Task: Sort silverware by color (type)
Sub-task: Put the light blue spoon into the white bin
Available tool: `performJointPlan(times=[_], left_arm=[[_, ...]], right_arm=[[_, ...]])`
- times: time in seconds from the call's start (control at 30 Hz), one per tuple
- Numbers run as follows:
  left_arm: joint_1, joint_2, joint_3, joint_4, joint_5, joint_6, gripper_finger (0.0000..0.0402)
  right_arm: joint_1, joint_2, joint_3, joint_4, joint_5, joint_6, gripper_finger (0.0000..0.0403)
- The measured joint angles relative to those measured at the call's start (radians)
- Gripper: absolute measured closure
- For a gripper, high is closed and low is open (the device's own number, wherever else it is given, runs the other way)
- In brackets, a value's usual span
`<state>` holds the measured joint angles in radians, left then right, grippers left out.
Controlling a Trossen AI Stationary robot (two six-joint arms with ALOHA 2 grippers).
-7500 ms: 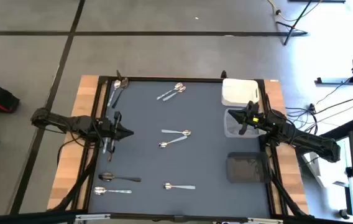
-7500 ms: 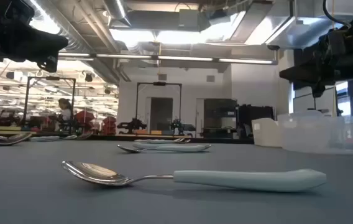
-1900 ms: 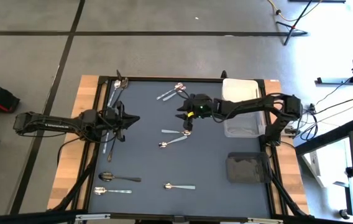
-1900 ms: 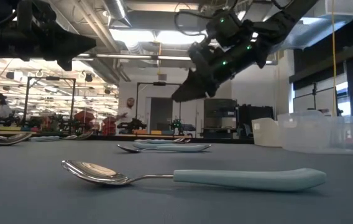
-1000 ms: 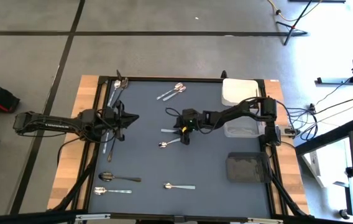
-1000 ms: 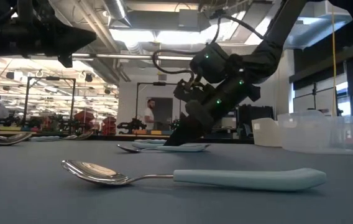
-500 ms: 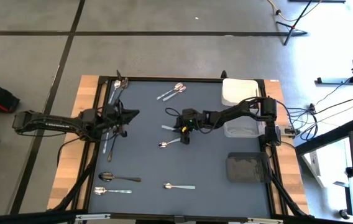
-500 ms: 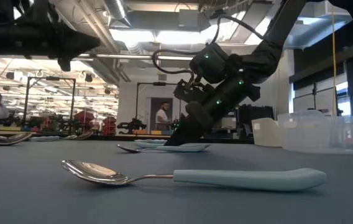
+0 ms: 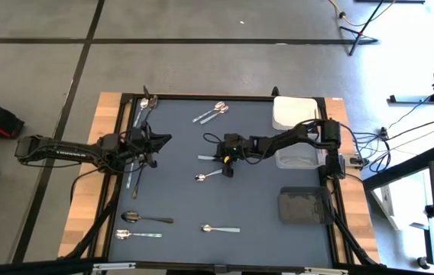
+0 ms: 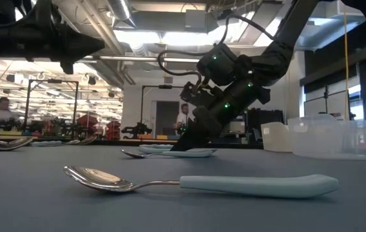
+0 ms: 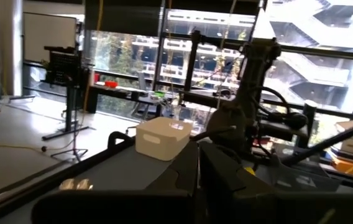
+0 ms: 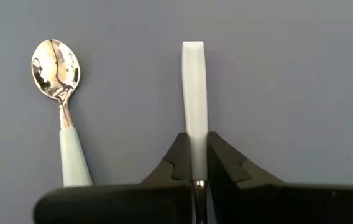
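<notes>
Both fingers (image 12: 226, 163) of the right gripper (image 12: 195, 163) pinch the pale handle of a spoon (image 12: 194, 99) lying flat near the middle of the grey table (image 9: 270, 198); a second spoon (image 12: 58, 93), shiny bowl and pale handle, lies just beside it, apart and roughly parallel. In the high view the right gripper (image 9: 229, 153) sits low over that pair, its arm reaching in from the right edge past a white bin (image 9: 295, 113), a clear bin (image 9: 297, 156) and a dark bin (image 9: 303, 206) lined along that edge. More silverware is scattered about: two spoons (image 9: 212, 112) near the far edge, a cluster (image 9: 144, 107) at the far left corner, two pieces (image 9: 144, 226) near the near left corner, and one spoon (image 9: 220, 228) near the near edge. In the low view that last spoon (image 10: 196, 182) lies closest, and the right gripper (image 10: 189, 138) tilts steeply down to the tabletop. Behind it is a wide workshop with ceiling lights, pipes, frames and a person (image 10: 2, 111) far off. The left gripper (image 9: 156, 142) hovers by the left edge, arm stretched level; its fingers (image 11: 226, 171) look pressed together on nothing, pointing across at the white bin (image 11: 163, 138).
</notes>
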<state>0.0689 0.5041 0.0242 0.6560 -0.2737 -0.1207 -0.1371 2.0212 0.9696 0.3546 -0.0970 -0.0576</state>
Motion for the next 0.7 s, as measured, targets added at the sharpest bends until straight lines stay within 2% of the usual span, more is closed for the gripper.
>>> performJointPlan(times=[0.47,0.7], left_arm=[[0.0,0.0,0.0,0.011,-0.002,0.0,0.0391],[0.0,0.0,0.0,0.011,-0.002,0.001,0.0391]], right_arm=[[-0.001,-0.082,-0.011,-0.112,0.049,-0.001,0.0394],[-0.001,-0.192,-0.083,-0.102,0.068,-0.002,0.0396]])
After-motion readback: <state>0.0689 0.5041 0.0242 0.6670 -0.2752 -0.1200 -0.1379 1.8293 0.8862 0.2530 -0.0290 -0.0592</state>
